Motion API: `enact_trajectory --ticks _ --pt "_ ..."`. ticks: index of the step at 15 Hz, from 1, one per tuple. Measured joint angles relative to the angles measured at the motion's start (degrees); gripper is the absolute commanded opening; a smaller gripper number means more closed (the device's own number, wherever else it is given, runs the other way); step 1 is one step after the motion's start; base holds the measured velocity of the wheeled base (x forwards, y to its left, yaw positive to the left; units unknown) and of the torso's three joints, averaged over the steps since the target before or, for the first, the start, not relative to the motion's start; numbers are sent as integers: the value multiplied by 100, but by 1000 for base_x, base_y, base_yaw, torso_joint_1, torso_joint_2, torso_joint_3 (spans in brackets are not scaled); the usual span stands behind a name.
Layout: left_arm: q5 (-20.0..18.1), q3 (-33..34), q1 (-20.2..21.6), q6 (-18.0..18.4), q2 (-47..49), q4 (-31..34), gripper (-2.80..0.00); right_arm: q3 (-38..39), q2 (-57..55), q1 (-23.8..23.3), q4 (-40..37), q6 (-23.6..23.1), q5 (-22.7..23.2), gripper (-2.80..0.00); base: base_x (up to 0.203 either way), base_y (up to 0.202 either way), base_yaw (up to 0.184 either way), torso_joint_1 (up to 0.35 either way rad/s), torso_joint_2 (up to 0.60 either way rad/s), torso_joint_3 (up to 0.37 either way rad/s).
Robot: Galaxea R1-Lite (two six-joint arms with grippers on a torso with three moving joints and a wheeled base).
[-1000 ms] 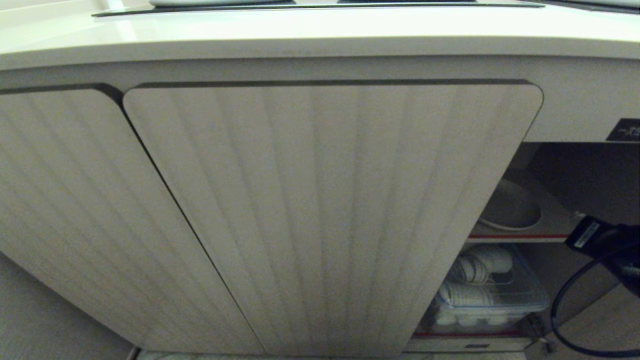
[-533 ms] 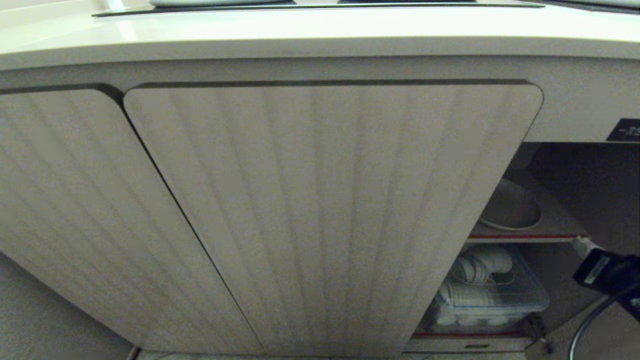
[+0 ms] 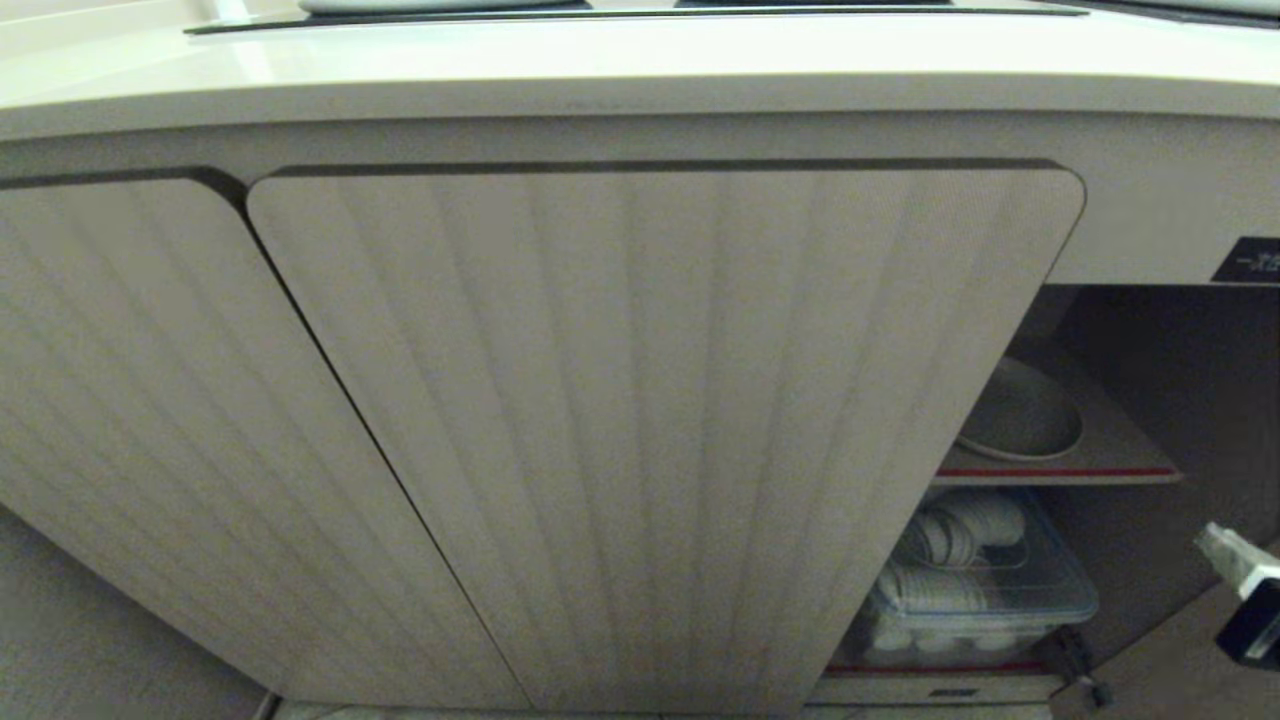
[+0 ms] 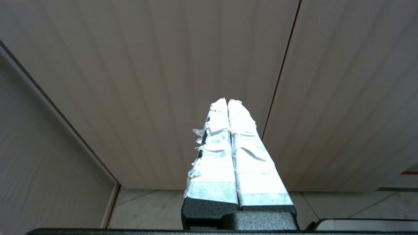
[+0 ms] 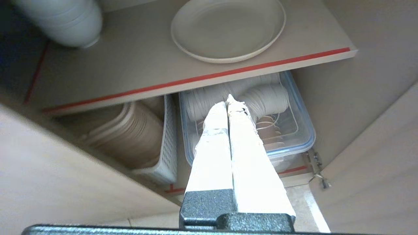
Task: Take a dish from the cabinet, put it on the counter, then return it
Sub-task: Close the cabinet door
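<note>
The dish is a plain off-white plate lying flat on the cabinet's inner shelf, just behind the red-striped front edge. In the right wrist view the dish sits beyond and above my right gripper, which is shut and empty, outside the opening. That gripper shows at the head view's right edge, below the shelf. My left gripper is shut, holds nothing and faces closed ribbed doors. The cream counter runs along the top.
A clear lidded box of stacked white bowls and a white basket of plates fill the space under the shelf. A stack of bowls stands on the shelf. The open door flanks the opening, with a closed ribbed door on the other side.
My right gripper has drawn back to the head view's lower right edge. The dish and the left arm have not moved.
</note>
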State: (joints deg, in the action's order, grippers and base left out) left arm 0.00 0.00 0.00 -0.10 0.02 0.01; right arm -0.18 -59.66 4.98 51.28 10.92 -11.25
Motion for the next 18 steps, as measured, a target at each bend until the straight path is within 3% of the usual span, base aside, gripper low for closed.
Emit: enact_trajectory --ticks 14,18 --pt "0 0 0 2 0 -1 -280 16 3686 -108 -4052 -1243 43 -280 0 0 0 0 0 0" --pt "-1 0 0 1 0 -1 -280 13 4740 -427 -4651 -1523 791 -280 0 0 0 0 0 0"
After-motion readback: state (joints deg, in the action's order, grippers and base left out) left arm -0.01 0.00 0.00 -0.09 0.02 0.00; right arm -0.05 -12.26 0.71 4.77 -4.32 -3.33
